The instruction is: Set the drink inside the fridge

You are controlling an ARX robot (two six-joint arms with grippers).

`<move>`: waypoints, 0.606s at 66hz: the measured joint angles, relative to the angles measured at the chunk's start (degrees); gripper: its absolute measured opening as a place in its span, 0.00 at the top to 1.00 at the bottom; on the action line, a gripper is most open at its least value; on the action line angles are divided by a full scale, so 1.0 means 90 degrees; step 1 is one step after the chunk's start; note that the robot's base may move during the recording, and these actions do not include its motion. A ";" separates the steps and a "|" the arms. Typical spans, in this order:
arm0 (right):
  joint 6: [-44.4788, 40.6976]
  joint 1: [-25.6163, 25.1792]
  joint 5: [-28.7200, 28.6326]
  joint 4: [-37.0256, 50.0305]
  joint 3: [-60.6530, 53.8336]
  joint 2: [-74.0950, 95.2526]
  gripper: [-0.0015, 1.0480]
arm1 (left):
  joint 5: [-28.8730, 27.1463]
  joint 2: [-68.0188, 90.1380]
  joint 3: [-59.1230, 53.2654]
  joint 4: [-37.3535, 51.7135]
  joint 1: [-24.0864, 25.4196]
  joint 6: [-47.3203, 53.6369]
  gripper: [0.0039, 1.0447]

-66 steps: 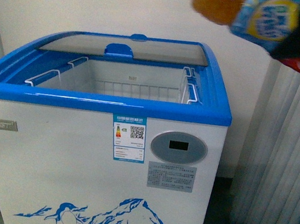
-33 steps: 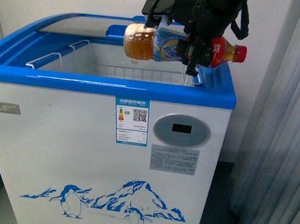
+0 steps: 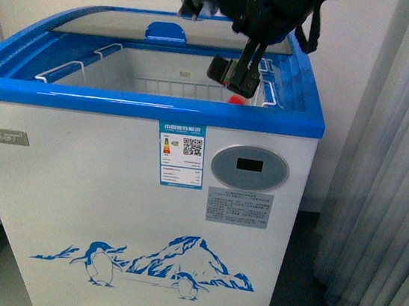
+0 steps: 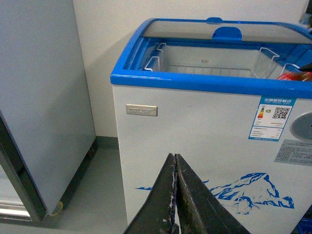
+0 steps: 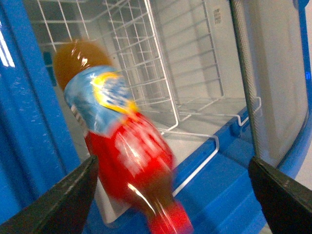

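Once clamped, drink point(image 5: 122, 161) now loose inside fridge point(image 3: 139, 190).

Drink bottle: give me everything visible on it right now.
The drink bottle is clear plastic with amber liquid, a blue-yellow label above a red one, and a red cap. It is motion-blurred between the open right gripper's fingers, with no contact visible, inside the fridge beside the white wire basket. In the front view only its red end shows.
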 joint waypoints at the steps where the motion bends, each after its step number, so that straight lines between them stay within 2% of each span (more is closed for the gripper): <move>1: 0.0056 -0.0007 -0.0029 0.0019 -0.0090 -0.0097 0.07 | 0.0000 -0.0015 0.0000 -0.0012 0.0000 0.0000 0.98; 7: 0.0896 -0.0153 -0.0359 0.0107 -0.1052 -0.1226 0.07 | 0.0002 -0.0396 0.0002 -0.0517 0.0000 0.0005 0.98; 11: 0.1685 -0.0306 -0.0396 0.0002 -0.1690 -0.2035 0.07 | 0.0000 -0.0923 0.0002 -0.1110 0.0000 0.0010 0.98; 16: 0.2914 -0.0605 -0.0408 -0.0301 -0.2659 -0.3245 0.07 | 0.0000 -0.1154 0.0002 -0.1200 0.0000 0.0010 0.98; 23: 0.4673 -0.1066 -0.0476 -0.1066 -0.4102 -0.5042 0.07 | 0.0000 -0.1178 0.0002 -0.1209 0.0000 0.0015 0.98; 35: 0.6484 -0.1715 -0.0600 -0.2603 -0.5921 -0.7912 0.08 | 0.0000 -0.1183 0.0002 -0.1214 0.0000 0.0015 0.98; 36: 0.6511 -0.1715 -0.0534 -0.2523 -0.6040 -0.8082 0.09 | 0.0000 -0.1183 0.0002 -0.1217 0.0000 0.0015 0.98; 38: 0.6496 -0.1744 -0.0313 -0.1571 -0.6681 -0.8750 0.15 | -0.0002 -0.1183 0.0002 -0.1219 0.0000 0.0015 0.98; 40: 0.6465 -0.1892 -0.0517 -0.0738 -0.7155 -0.9194 0.20 | -0.0002 -0.1183 0.0002 -0.1219 0.0000 0.0015 0.98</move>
